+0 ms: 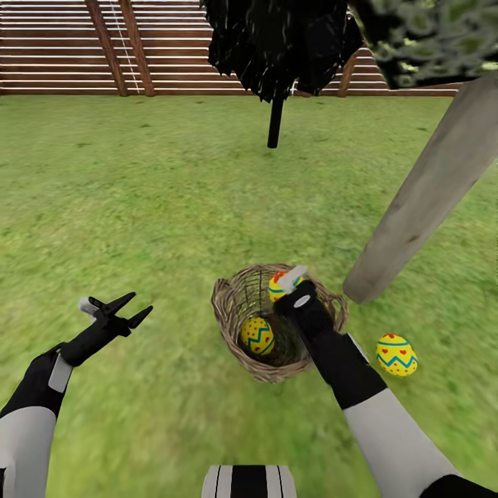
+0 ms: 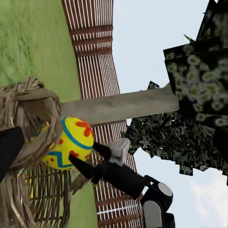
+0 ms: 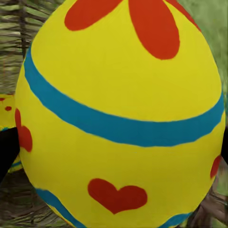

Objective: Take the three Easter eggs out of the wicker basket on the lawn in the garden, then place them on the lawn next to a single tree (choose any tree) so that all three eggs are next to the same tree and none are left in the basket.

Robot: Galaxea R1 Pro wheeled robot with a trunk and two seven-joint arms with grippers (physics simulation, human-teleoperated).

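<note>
The right gripper [image 1: 282,283] is clamped on one egg [image 1: 276,285] above the wicker basket [image 1: 232,304], not yet high enough to clear the rim. The left gripper [image 1: 124,310] hangs idle, fingers apart, over the lawn [image 1: 138,194]. The grey trunk [image 1: 429,200] stands just beside the basket, so each carry is short: one egg [image 1: 396,354] lies near its foot, another [image 1: 256,335] waits inside.

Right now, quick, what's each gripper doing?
Left gripper: open, fingers spread over the lawn, holding nothing.
Right gripper: shut on an Easter egg over the wicker basket.
</note>
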